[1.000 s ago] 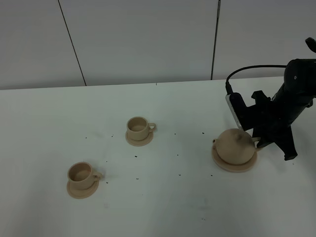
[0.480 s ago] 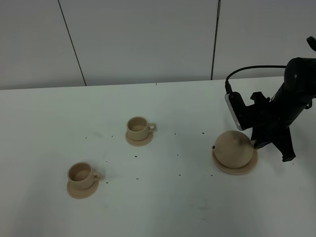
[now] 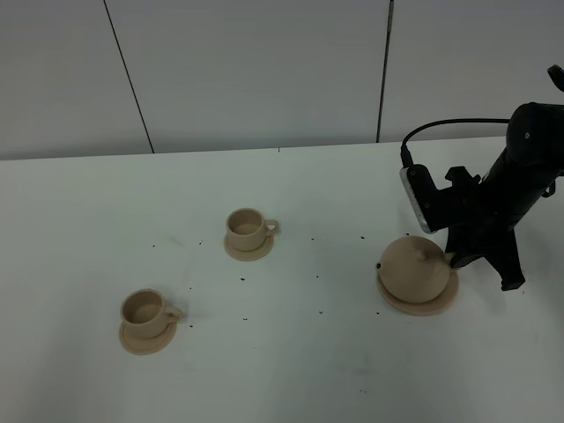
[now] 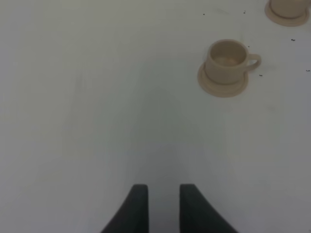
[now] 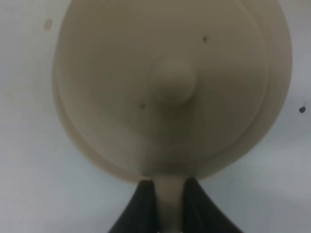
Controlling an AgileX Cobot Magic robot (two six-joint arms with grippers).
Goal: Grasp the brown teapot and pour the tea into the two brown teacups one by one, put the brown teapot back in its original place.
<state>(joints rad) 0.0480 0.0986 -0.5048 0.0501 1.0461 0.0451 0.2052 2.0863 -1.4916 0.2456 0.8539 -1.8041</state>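
The brown teapot (image 3: 411, 268) sits on its wide tan saucer (image 3: 438, 303), the original place, at the right of the white table. My right gripper (image 3: 453, 257) is shut on its loop handle. In the right wrist view the domed lid with its knob (image 5: 173, 86) fills the picture, and the handle (image 5: 170, 206) is pinched between the two dark fingers (image 5: 143, 206). Two brown teacups on small saucers stand left of it, one mid-table (image 3: 248, 230) and one nearer the front left (image 3: 144, 311). My left gripper (image 4: 163, 206) hangs open over bare table, with a teacup (image 4: 227, 59) ahead.
Small dark specks are scattered over the white table (image 3: 308, 352). A pale panelled wall (image 3: 264, 70) runs along the back edge. The right arm's black body and cable (image 3: 502, 194) rise behind the teapot. The second cup's saucer (image 4: 287, 14) shows at the corner of the left wrist view.
My right gripper has closed on the teapot's handle. The teapot has shifted slightly to the left and tipped a little on its saucer. The cups and the left gripper have not moved.
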